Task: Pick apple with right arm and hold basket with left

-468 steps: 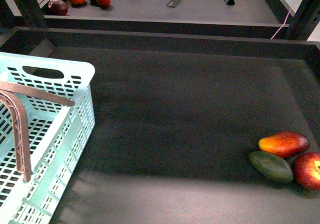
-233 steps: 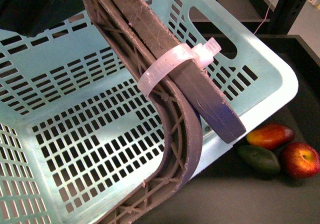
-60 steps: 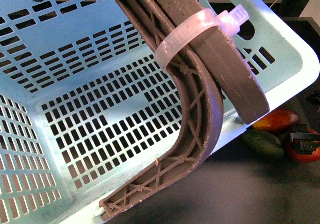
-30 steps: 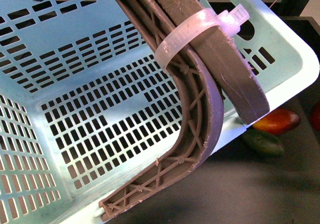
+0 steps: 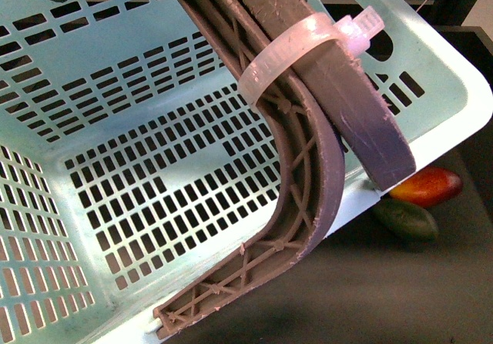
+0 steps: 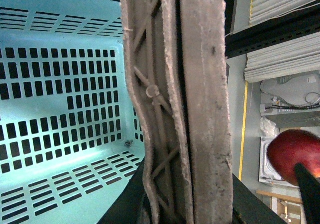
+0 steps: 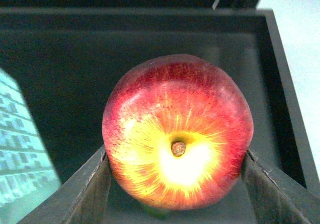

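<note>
Lifted off the dark tray (image 5: 385, 298) now: round red-yellow apple (image 7: 177, 134), clamped in the right gripper (image 7: 177, 184), hangs right of the pale aqua slotted basket (image 5: 115, 167); left gripper (image 6: 185, 209) clasps its brown ribbed handle (image 6: 200, 83).

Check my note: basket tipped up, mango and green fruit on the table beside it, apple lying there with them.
One thing is wrong: the apple is not on the table. The right wrist view shows it gripped in the right pincer. The mango and green fruit do lie beside the tipped basket.
</note>
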